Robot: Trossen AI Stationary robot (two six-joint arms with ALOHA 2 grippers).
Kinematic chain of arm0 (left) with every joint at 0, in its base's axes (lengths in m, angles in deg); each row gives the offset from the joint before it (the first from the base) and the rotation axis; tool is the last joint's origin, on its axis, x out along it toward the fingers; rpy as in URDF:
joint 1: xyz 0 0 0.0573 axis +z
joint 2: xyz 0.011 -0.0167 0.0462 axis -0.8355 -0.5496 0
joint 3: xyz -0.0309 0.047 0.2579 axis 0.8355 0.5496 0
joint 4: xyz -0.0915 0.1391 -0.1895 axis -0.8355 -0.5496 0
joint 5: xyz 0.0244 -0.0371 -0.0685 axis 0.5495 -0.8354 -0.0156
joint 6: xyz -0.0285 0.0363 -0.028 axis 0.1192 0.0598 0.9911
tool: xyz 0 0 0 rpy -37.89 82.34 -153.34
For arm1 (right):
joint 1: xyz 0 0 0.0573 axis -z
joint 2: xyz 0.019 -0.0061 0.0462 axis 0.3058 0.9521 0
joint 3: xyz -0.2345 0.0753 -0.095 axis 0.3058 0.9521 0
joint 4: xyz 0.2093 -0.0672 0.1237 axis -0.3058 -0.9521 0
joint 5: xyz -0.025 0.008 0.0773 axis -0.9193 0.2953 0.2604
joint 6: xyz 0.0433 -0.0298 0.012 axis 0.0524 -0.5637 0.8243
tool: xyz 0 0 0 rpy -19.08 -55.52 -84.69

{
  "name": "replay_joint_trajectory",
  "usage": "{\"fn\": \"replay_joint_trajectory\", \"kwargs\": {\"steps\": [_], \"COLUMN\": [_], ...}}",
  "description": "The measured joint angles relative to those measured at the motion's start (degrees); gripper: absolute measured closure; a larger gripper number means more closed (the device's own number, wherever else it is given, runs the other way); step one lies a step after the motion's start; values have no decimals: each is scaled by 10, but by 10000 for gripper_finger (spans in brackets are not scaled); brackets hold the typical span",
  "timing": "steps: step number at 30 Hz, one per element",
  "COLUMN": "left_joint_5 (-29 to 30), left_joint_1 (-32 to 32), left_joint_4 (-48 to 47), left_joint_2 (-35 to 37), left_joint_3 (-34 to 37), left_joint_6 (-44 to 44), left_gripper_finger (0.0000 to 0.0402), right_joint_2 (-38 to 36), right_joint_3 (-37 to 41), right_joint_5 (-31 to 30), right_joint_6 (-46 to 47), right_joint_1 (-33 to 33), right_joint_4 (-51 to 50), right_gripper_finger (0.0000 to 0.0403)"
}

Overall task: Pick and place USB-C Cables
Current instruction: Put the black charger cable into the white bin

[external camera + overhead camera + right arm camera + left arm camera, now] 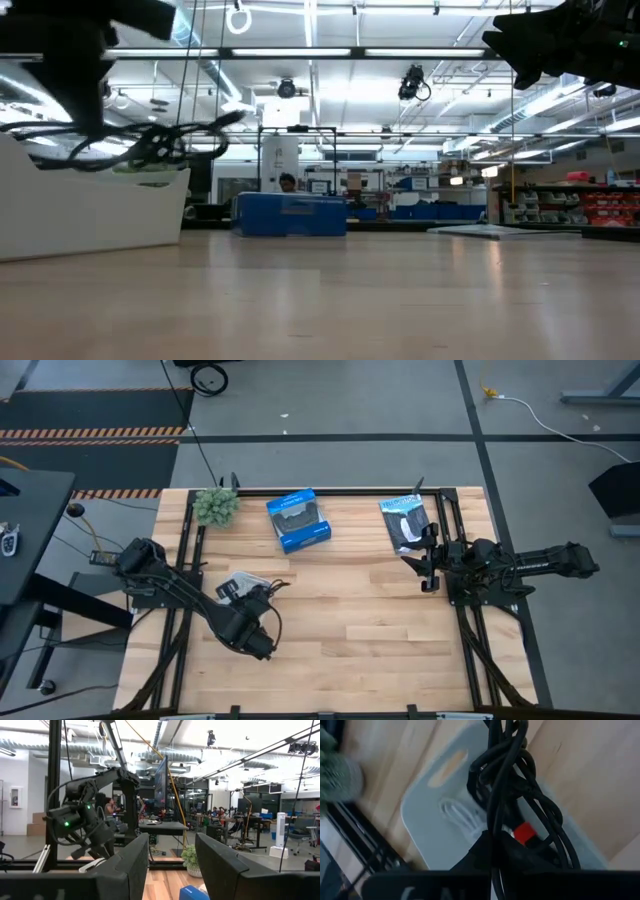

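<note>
Left hand (240, 592) gripping black cable (510, 795) above white tray (427, 820).

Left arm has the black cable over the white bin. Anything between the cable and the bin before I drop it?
Nothing visible. The left gripper holds the black cable with the red tie directly above the white bin; only a white cable already lies inside.

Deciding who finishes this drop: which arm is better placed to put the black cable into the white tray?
Left. Its hand already holds the black cable directly above the white tray; the right hand waits empty by the packet.
</note>
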Motion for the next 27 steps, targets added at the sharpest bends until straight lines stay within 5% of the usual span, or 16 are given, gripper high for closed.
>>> {"fn": "replay_joint_trajectory", "kwargs": {"steps": [12, 22, 27], "left_joint_5": [-45, -89, -88], "left_joint_1": [-34, -46, -46], "left_joint_4": [61, 183, 191], "left_joint_2": [116, 124, 124], "left_joint_3": [111, 194, 203], "left_joint_6": [112, 132, 137], "left_gripper_finger": [386, 386, 334], "right_joint_2": [0, 0, 0], "right_joint_3": [0, 0, 0], "right_joint_5": [0, 0, 0], "right_joint_6": [0, 0, 0], "right_joint_1": [0, 0, 0], "right_joint_4": [0, 0, 0], "right_gripper_finger": [234, 234, 234]}}
